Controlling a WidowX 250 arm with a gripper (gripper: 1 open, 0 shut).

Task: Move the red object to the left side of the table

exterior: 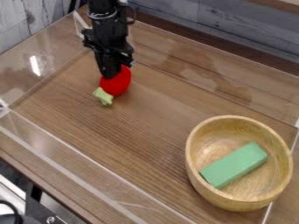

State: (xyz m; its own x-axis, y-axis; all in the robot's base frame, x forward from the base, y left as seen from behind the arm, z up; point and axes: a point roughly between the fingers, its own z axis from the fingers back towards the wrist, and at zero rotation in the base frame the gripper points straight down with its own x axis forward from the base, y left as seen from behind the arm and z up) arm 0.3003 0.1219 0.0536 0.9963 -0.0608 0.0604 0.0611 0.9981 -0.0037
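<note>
The red object (114,84), a small strawberry toy with a light green cap (104,97), is at the left part of the brown wood-grain table (140,131). My black gripper (111,73) points straight down and is shut on the top of the strawberry. The toy sits at or just above the tabletop; I cannot tell whether it touches. Its green cap sticks out to the lower left.
A round wooden bowl (271,182) at the front right holds a green rectangular block (233,164). Low clear acrylic walls (35,66) edge the table on the left, front and back.
</note>
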